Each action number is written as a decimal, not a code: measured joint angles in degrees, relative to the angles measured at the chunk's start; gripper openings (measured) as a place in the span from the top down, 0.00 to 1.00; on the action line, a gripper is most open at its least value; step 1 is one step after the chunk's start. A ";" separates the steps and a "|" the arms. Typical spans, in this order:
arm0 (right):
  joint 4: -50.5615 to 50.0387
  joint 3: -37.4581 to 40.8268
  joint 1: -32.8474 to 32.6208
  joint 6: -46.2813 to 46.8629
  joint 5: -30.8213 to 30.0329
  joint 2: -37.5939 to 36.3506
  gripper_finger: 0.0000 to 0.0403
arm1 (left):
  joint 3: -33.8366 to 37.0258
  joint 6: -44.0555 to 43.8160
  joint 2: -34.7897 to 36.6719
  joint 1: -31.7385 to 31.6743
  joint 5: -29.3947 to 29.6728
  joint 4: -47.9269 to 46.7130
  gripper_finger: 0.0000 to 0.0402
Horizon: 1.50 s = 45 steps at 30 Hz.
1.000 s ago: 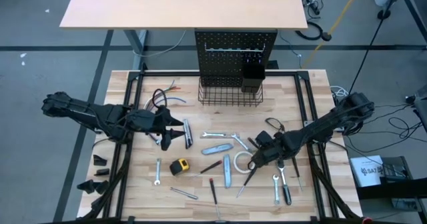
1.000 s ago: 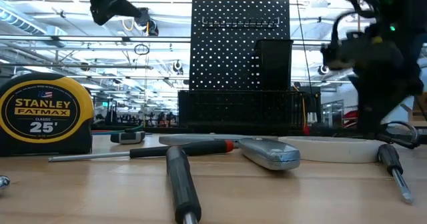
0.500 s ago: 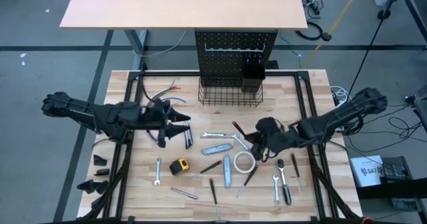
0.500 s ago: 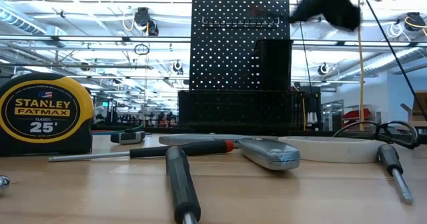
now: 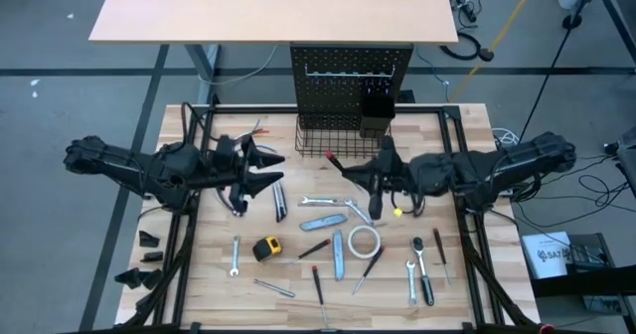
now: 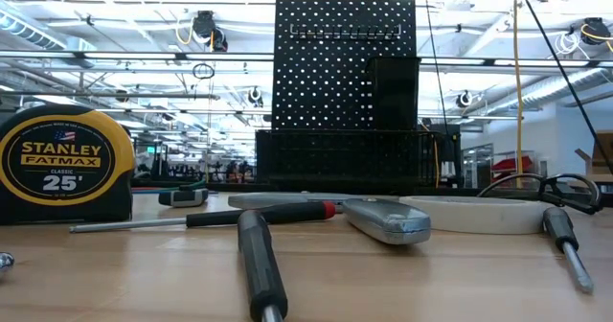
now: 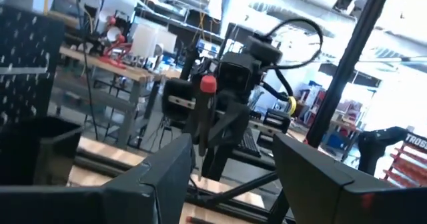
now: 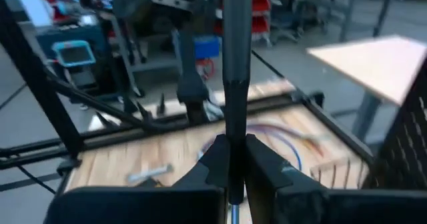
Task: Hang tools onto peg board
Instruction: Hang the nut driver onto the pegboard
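Evidently the right claw (image 5: pixel 370 178) is gripping a red-capped screwdriver (image 8: pixel 235 71) aloft, readying it for the peg board (image 5: pixel 351 71); the left claw (image 5: pixel 266 171) is waiting open.

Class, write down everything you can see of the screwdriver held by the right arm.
The screwdriver has a slim black handle with a red cap at its end. The right end effector is shut on it, fingers pinching where the handle narrows. It is lifted off the table, red tip pointing toward the left arm, in front of the wire basket.
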State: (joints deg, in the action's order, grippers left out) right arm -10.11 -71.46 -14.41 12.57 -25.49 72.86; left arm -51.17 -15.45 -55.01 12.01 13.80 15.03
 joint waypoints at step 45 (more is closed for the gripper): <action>15.52 -4.22 6.60 -12.16 14.94 8.28 0.96 | -20.29 7.89 -14.90 -3.78 -0.29 -9.74 0.65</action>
State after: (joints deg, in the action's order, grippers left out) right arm 5.41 -75.68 -7.81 0.40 -10.55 81.14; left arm -71.46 -7.56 -69.91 8.23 13.51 5.29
